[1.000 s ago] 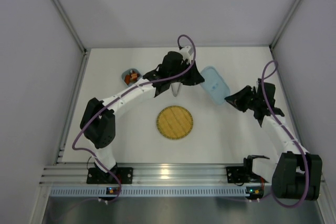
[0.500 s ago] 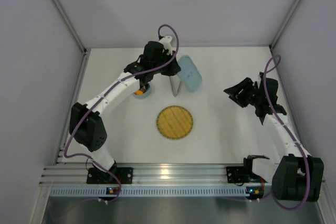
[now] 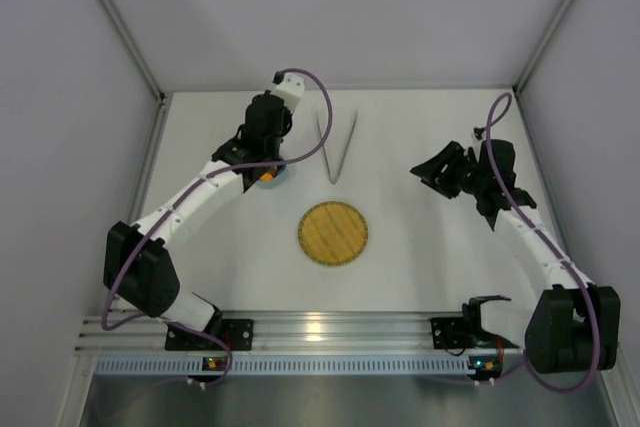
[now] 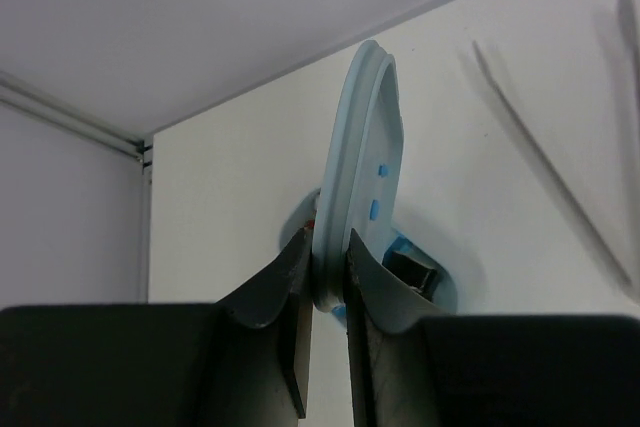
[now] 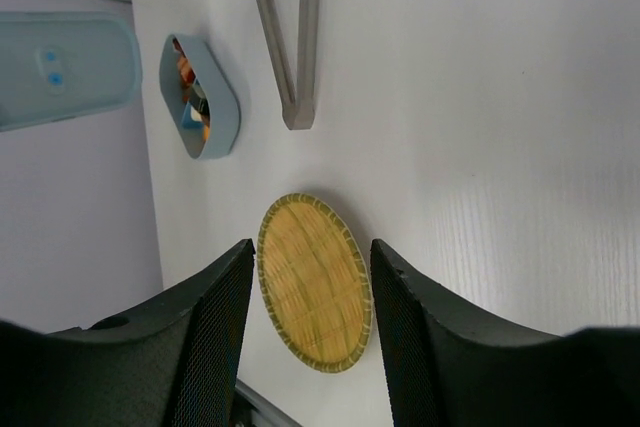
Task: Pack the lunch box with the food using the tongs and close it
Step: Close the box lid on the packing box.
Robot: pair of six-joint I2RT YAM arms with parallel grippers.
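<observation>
Lid [image 4: 365, 137] clamped in left pincer [image 4: 327, 277], we are hovering over the lunch box [image 5: 200, 97] at ten o'clock; right pincer [image 5: 312, 257] parted, empty.

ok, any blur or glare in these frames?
Left wrist: tongs smeared and soft, lid in the left gripper sharper. Right wrist: crisp, plate weave readable, own fingers dark. Top: bright glare on the front rail, shadows soft.

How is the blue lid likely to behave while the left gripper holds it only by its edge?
The lid stands straight out from the pinch without drooping, so it is probably stiff and light. The left gripper clamps only its rim, so it may pivot or slip. Its smooth plastic likely offers little grip.
</observation>
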